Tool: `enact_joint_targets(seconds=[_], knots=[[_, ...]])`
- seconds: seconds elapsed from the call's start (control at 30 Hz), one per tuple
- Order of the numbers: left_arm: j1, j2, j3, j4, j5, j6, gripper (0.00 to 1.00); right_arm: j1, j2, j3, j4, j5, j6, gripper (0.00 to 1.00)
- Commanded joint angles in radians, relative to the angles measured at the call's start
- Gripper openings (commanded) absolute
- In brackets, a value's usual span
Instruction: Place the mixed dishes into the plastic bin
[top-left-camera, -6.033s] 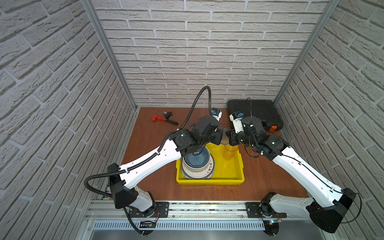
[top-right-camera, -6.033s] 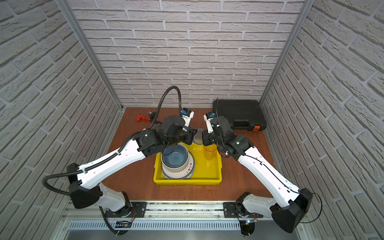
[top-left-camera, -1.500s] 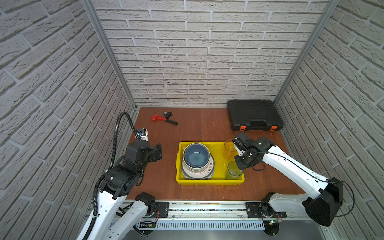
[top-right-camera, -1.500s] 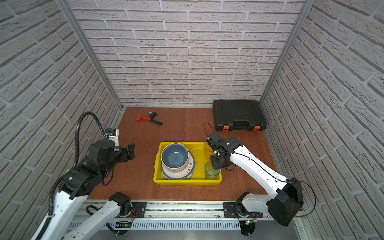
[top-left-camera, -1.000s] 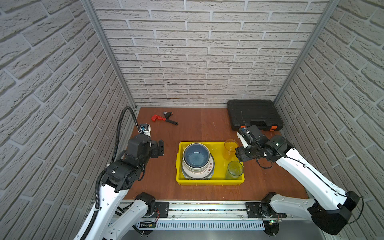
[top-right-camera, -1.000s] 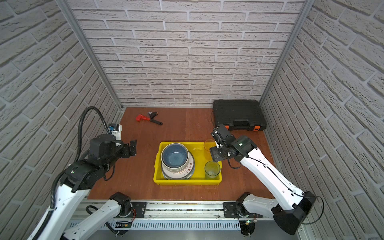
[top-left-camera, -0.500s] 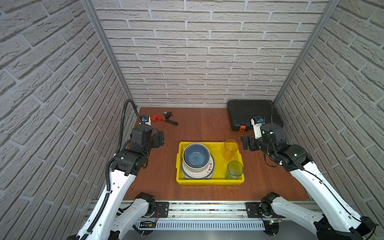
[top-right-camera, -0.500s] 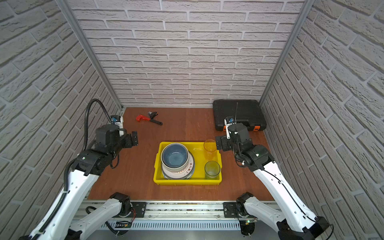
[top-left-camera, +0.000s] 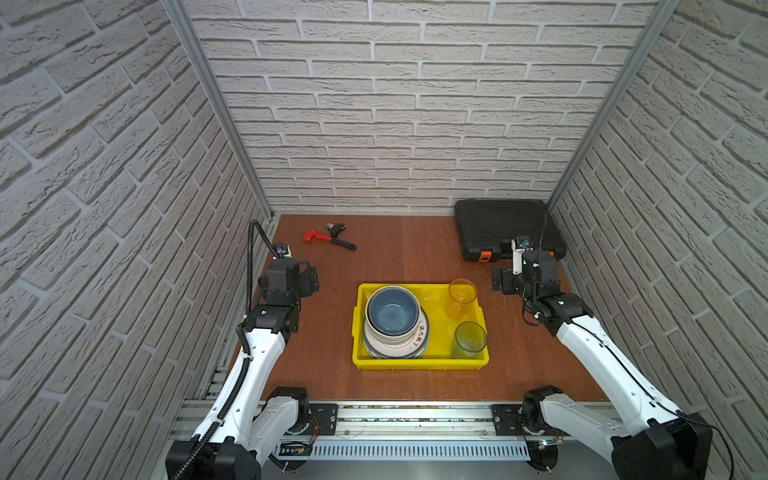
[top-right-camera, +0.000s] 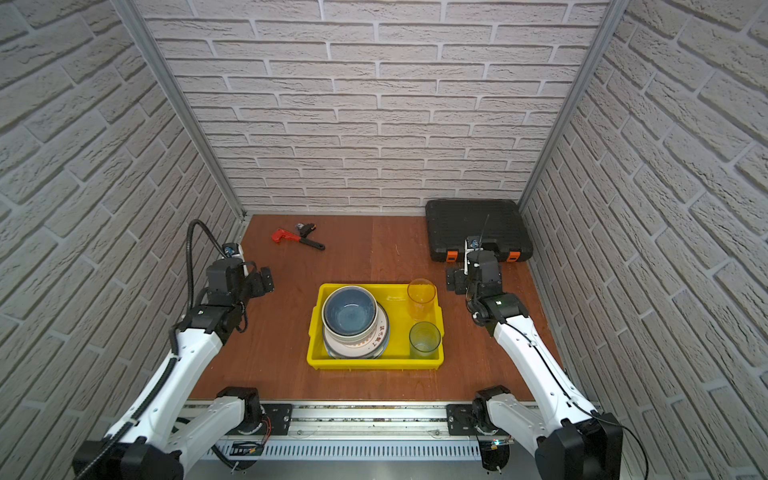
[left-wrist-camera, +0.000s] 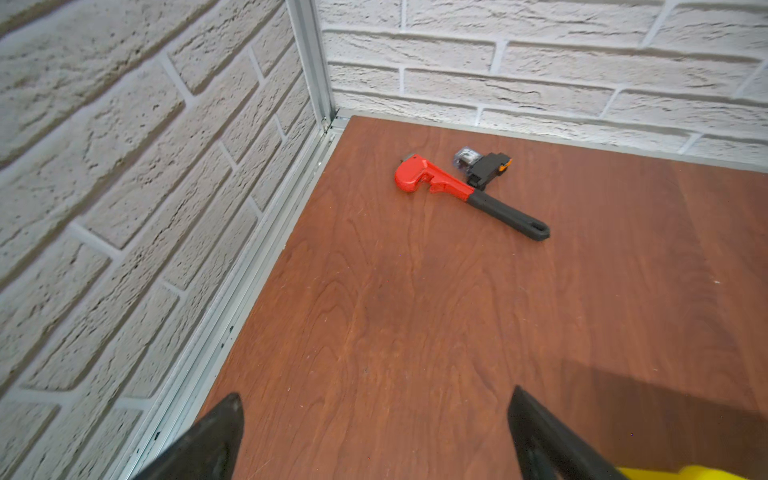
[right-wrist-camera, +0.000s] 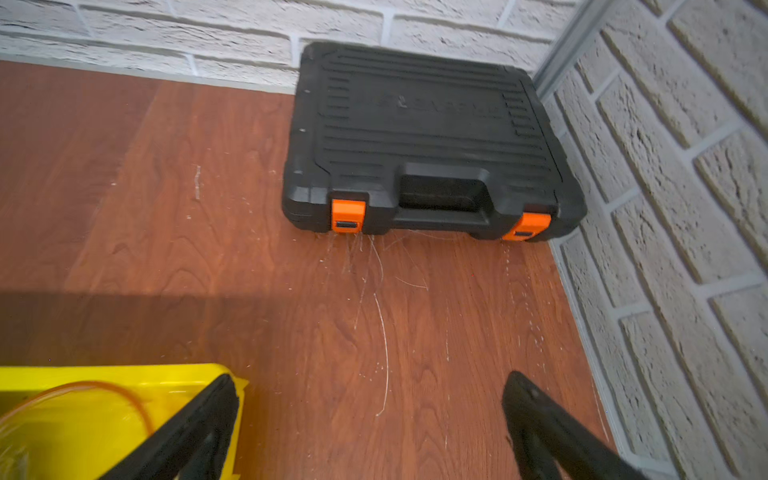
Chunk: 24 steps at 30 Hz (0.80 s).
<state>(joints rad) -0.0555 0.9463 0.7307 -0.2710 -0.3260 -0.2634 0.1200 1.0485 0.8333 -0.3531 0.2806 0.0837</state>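
Gaping wide, left gripper (left-wrist-camera: 374, 399), right gripper (right-wrist-camera: 370, 380), both empty, touching nothing.

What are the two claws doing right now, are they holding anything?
Left gripper: open, holding nothing.
Right gripper: open, holding nothing.

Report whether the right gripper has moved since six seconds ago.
Yes. The right gripper has left the far corner of the yellow bin and is now off to its right, near the black case.
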Motion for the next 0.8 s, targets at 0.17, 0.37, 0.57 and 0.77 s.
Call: enact_joint_targets(seconds=[0.17,0.37,0.57,0.77], knots=[[0.048,0.074,-0.197,0.485,0.051,0.065,0.98,-0.116,0.073,-0.151,0.338,-0.063,0.072,1.0],[0.053,0.264,-0.311,0.77,0.004,0.148,0.98,-0.131,0.165,-0.238,0.5,-0.053,0.072,1.0],[0.056,0.424,-0.395,1.091,0.037,0.152,0.98,-0.134,0.231,-0.344,0.691,-0.025,0.091,1.0],[0.066,0.546,-0.4,1.224,0.064,0.162,0.98,-0.135,0.26,-0.386,0.816,-0.054,0.065,1.0]])
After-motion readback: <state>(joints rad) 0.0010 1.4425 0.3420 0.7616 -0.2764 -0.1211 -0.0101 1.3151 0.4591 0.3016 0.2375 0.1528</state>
